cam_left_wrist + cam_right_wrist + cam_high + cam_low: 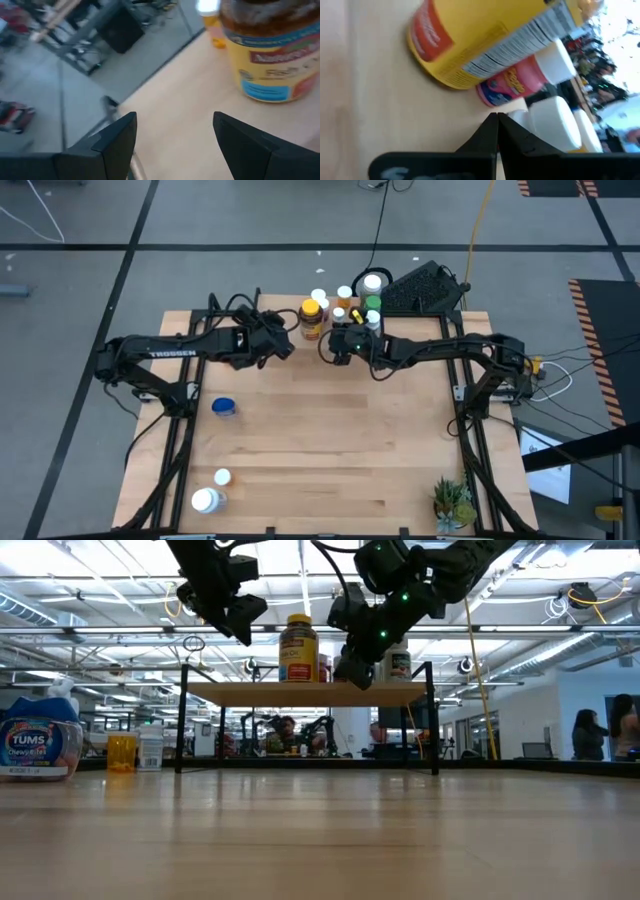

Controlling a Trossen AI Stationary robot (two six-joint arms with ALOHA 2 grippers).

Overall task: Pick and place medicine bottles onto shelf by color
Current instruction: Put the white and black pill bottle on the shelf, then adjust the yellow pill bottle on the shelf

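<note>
Both your grippers are up at the shelf (300, 692) — left gripper (172, 137) with fingers released beside the big amber bottle (311, 319), right gripper (497, 131) clenched on nothing — so I'd judge you're between placements; next, fetch the blue bottle (224, 407) from the table (330, 440).

Both arms reach inward, raised high. The left tool (283, 340) hangs with fingers (117, 132) spread apart; the right tool (338, 343) seems closed, fingertips meeting, apparently holding nothing.
</note>
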